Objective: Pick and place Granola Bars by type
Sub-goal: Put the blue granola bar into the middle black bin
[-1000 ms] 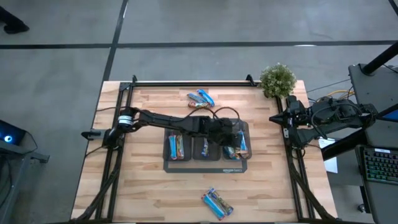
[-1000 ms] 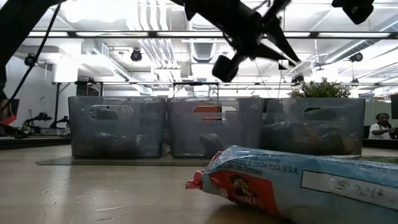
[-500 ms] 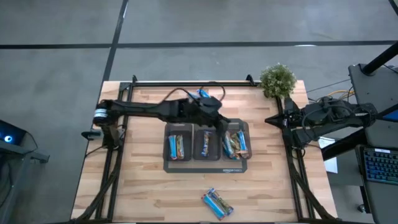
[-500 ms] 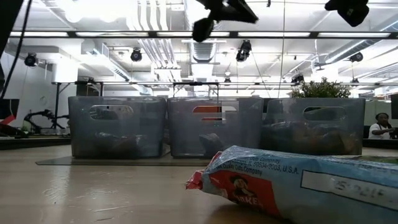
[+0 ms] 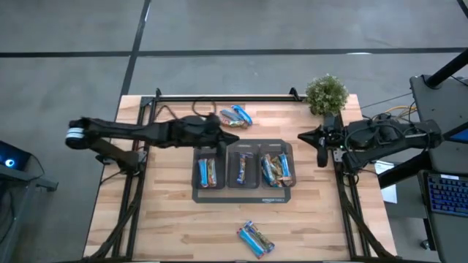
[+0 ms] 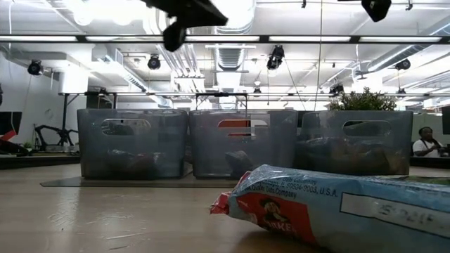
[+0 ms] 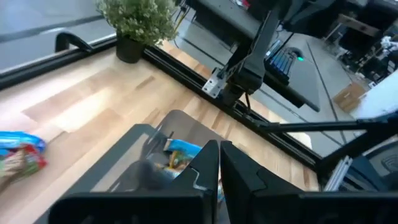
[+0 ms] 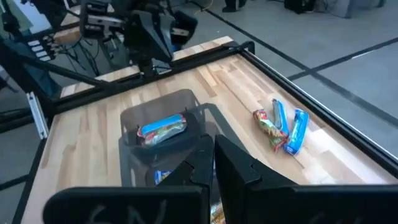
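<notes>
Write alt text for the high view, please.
Two robot arms over a wooden table: the shut left hand hangs above three bins holding granola bars; more bars lie behind and in front.

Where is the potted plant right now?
In the high view the potted plant stands at the table's far right corner, just behind the right claw and well right of the loose granola bars near the far edge.

My table: pale matt planked wood. Bins: translucent grey plastic. Granola Bars: glossy foil-like wrappers.
</notes>
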Controlling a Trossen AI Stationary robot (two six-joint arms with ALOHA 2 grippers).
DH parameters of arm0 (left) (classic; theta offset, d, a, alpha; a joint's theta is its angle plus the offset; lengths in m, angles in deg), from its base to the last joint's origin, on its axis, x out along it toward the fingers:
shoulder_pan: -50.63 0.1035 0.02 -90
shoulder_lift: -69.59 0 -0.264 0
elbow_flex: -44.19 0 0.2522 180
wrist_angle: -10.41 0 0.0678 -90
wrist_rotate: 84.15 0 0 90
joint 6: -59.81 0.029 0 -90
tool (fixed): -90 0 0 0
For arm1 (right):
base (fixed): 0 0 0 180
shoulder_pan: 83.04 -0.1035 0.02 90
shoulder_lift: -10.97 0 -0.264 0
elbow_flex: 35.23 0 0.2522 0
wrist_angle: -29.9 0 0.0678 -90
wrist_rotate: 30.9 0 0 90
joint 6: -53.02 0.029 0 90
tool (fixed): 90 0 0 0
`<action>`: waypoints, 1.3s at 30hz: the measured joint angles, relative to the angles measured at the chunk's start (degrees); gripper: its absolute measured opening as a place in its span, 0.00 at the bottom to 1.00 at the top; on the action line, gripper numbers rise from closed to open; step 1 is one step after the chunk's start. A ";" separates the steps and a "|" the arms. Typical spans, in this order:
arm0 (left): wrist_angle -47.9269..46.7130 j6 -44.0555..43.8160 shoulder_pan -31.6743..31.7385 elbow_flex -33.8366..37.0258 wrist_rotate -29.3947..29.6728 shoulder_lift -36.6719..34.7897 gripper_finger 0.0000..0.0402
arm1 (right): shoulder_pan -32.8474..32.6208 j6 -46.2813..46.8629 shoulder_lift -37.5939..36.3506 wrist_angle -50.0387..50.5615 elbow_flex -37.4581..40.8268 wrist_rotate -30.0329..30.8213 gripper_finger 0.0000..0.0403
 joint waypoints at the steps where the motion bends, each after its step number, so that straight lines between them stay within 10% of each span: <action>1: -0.10 0.71 0.02 1.51 0.02 -1.74 0.00 | 0.23 0.16 0.55 -0.64 0.00 -0.03 0.02; 20: -3.74 6.72 0.50 11.09 1.50 -17.13 0.00 | 1.81 0.39 10.40 -4.26 -4.23 -0.50 0.02; 39: -5.22 9.16 0.48 11.09 1.46 -18.10 0.00 | -5.14 7.76 26.72 -3.47 -20.33 -20.51 0.02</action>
